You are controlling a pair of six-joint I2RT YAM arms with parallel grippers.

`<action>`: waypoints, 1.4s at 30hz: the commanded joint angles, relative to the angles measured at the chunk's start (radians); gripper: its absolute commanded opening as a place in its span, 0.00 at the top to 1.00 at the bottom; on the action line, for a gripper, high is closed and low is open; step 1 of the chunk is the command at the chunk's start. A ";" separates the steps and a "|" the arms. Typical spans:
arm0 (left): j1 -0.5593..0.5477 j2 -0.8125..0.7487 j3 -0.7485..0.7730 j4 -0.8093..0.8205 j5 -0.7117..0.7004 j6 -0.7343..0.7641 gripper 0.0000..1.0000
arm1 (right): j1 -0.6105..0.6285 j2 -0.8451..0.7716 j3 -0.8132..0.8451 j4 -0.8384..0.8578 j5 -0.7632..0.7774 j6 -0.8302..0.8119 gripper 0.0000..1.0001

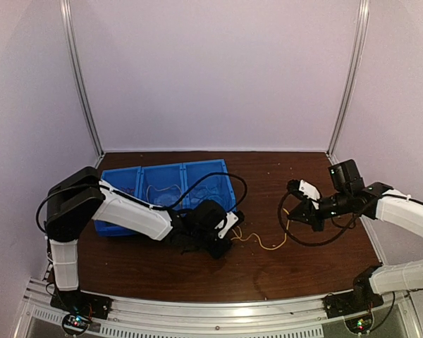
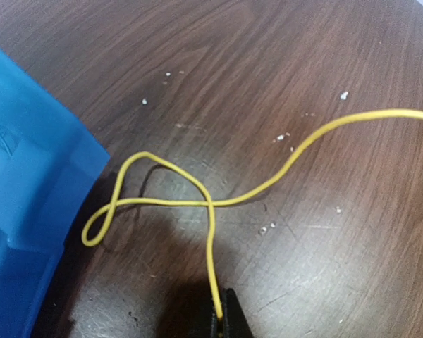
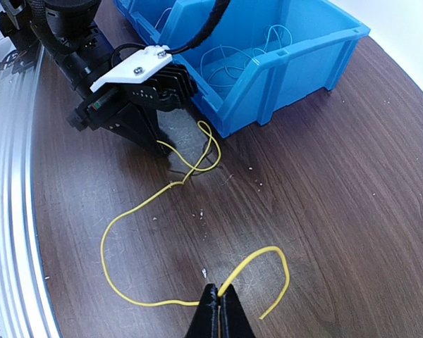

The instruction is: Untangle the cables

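So there's one yellow cable point(image 2: 211, 243) out on the wooden surface point(image 3: 338, 211), and two tools, each with a bit of it. The left tool point(image 2: 221, 317) is pinched right down on one end. Its wrist view shows the wire coming straight out from between the closed tips. The right tool point(image 3: 221, 299) is clamped tight too, holding the same cable further along, with a short curly tail sticking out past it.

Between the two, the cable isn't taut. It makes one small crossed loop just beside the corner of the blue bin point(image 3: 303, 70), has a little kink after that, then sags in one wide arc across the surface to the right tool.

There's one bin with three compartments in a row, sitting at the left-centre of the surface. There are thin light blue cables point(image 3: 225, 56) coiled inside it, but I can't count how many, they're too fine and overlapping. The yellow one lies completely outside the bin.
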 commanded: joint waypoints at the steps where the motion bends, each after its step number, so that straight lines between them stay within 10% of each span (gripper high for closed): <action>1: 0.005 -0.045 0.025 0.004 -0.023 0.032 1.00 | -0.024 -0.015 -0.011 0.031 0.033 0.022 1.00; 15: 0.145 -0.679 -0.147 -0.230 -0.217 0.076 1.00 | -0.364 0.237 0.111 0.045 0.049 -0.010 1.00; 42: 0.264 -0.899 -0.246 -0.316 -0.349 0.085 1.00 | -0.367 0.288 0.093 0.144 0.245 0.079 1.00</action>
